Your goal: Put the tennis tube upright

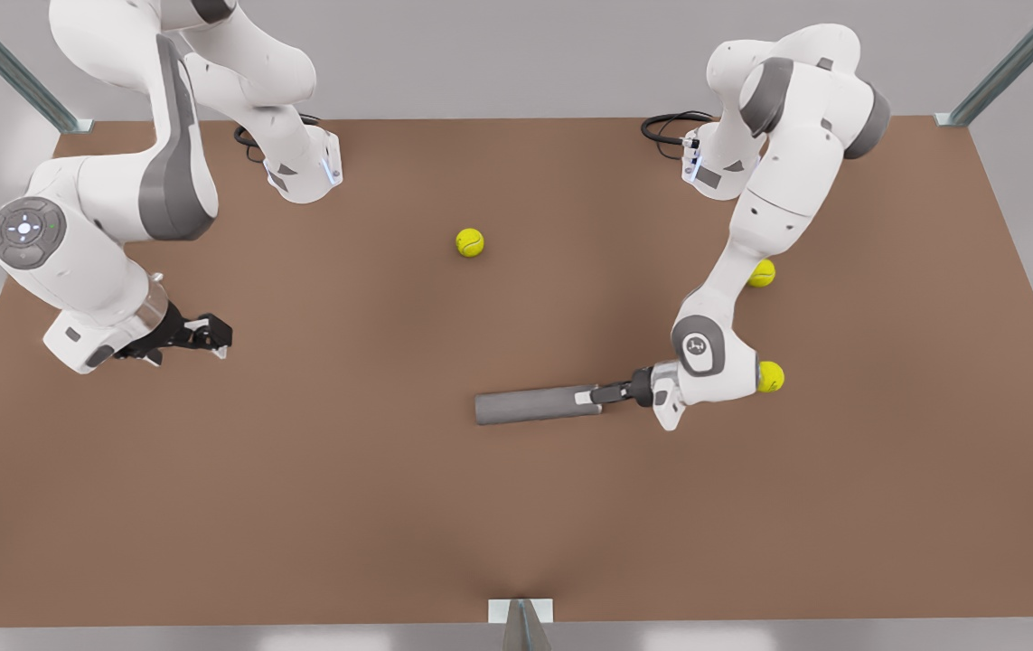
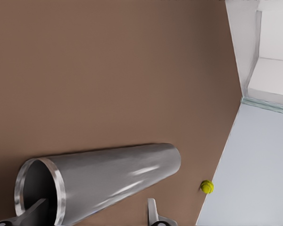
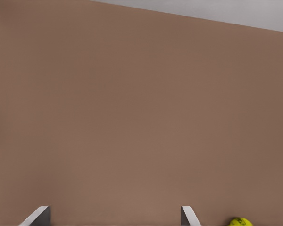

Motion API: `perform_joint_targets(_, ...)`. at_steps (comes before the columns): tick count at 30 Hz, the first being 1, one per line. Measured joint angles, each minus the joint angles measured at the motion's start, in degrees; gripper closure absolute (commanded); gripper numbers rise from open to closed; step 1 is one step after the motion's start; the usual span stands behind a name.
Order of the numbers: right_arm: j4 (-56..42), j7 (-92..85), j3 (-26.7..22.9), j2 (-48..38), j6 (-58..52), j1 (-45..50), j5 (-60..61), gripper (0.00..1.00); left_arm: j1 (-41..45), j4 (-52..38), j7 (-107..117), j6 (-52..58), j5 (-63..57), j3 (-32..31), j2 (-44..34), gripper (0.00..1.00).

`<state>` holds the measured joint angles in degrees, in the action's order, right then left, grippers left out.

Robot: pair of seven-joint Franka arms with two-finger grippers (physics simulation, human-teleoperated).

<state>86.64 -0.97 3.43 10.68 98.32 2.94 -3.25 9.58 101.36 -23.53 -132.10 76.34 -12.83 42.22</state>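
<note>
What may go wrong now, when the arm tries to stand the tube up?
1. The left claw straddles only the wall at the silvery rim of the tennis tube, one finger inside. The long tube may slip or swing when lifted.
2. A tennis ball lies just behind that arm; a swing may knock it away.

The right claw waits open, far off.

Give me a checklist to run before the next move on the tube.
1. Tube upright: not ok, it lies flat on the table.
2. Left gripper at the tube's rimmed open end: ok.
3. Fingers astride the wall, one finger inside, the other outside: ok.
4. Grip shut on the wall: not ok, fingers stand apart.
5. Nearest ball apart from the tube: ok.
6. Right gripper open, waiting far from the tube: ok.
</note>
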Motion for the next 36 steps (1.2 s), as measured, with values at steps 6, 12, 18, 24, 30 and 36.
perform_joint_targets(6,0.1,1.2,0.4,0.0,-0.3,-0.1,0.0,0.0,0.3,-0.5,-1.1,0.1,3.3,0.0,0.6,0.01)
perform_joint_targets(12,0.1,1.7,0.4,0.6,-0.2,0.3,0.0,0.0,0.3,-1.0,-2.0,0.1,5.3,0.0,1.4,0.51)
perform_joint_targets(18,0.1,3.3,0.4,0.7,-0.2,0.6,-0.1,0.0,-0.4,-1.5,-3.4,0.8,6.8,-0.7,1.1,0.62)
perform_joint_targets(24,0.1,3.4,0.7,1.2,0.2,1.5,-0.1,0.0,-1.6,-3.5,-3.3,3.2,11.0,-1.5,0.9,0.79)
perform_joint_targets(30,0.2,4.1,0.7,1.5,0.1,1.4,-0.2,0.0,-1.8,-3.5,-3.5,2.6,14.2,-2.4,0.5,0.79)
perform_joint_targets(36,0.2,4.2,0.7,1.6,0.2,1.5,-0.4,0.0,-2.1,-3.5,-2.8,3.1,15.0,-2.4,0.2,0.79)
